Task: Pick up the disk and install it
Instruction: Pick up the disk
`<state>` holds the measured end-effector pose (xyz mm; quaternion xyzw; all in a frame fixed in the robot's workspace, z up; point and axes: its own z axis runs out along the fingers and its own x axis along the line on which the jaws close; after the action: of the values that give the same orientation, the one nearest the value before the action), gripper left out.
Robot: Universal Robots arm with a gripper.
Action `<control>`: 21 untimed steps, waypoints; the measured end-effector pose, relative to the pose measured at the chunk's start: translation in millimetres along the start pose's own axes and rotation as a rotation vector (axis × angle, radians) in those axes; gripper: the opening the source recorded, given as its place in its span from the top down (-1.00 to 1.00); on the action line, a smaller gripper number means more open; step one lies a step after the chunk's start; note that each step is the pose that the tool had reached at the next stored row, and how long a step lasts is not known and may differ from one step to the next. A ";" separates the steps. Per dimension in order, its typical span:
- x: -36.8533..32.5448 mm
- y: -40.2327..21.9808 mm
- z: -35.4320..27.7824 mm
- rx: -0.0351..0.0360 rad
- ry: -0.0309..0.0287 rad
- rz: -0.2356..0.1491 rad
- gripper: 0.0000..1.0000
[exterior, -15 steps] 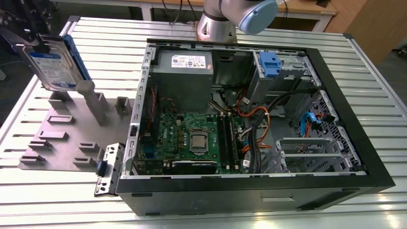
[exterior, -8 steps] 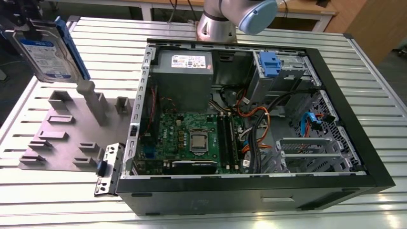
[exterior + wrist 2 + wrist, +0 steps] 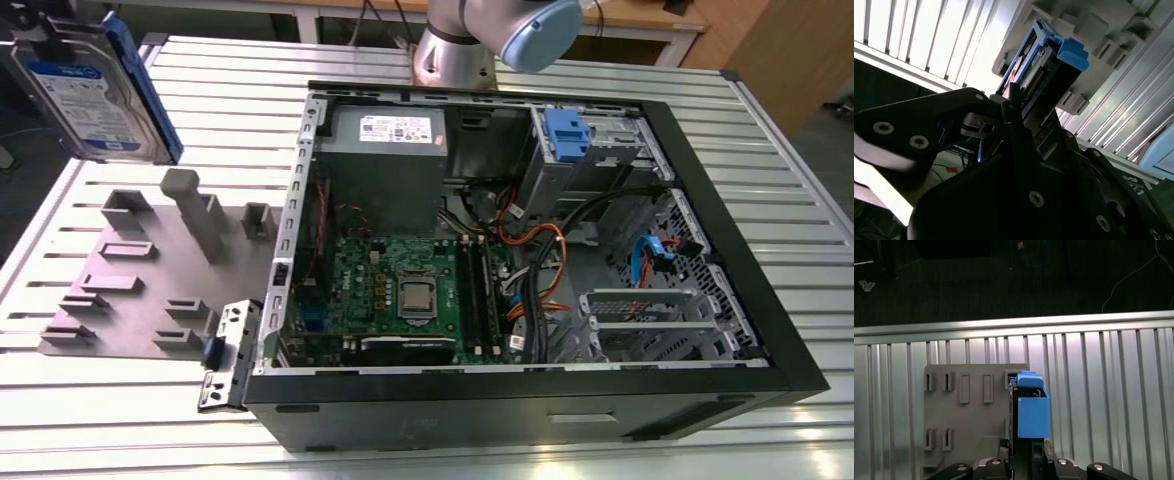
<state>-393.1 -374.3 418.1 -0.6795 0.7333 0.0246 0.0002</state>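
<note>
Pincer (image 3: 1023, 447) closed narrow on the disk (image 3: 1029, 407), gripping its near end; in the first wrist view I see the drive edge-on, its blue carrier frame facing the camera, clamped between the dark fingers (image 3: 1040, 452). The second wrist view shows the same hold from the side: the black pincer (image 3: 1014, 105) has the disk (image 3: 1049, 65) in its grasp, the blue frame sticking out beyond the fingertips.

In the exterior view the disk (image 3: 87, 85) hangs upright in the air at that view's far left, label side out, clear of the grey fixture plate (image 3: 147, 290) that lies beneath it on the slatted metal counter (image 3: 774, 130). The plate's upright posts and slots stand apart from the drive.

To the exterior view's right of the plate, touching its edge or very nearly, lies the open computer case (image 3: 534, 400), side panel off. Inside it I can make out the grey power-supply box (image 3: 387, 170), the green motherboard (image 3: 400, 290) and a blue latch (image 3: 567, 135) on a bare metal cage. The arm (image 3: 467, 45) rises from the counter behind the case.
</note>
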 end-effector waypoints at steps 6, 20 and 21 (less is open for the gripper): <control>-0.7 0.7 -20.8 0.0001 0.0000 0.000 0.31; -0.9 1.0 -28.1 0.0001 0.0000 0.000 0.31; -1.0 1.1 -29.8 0.0001 0.0000 0.000 0.31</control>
<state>-393.1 -374.3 447.9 -0.6795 0.7333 0.0246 0.0003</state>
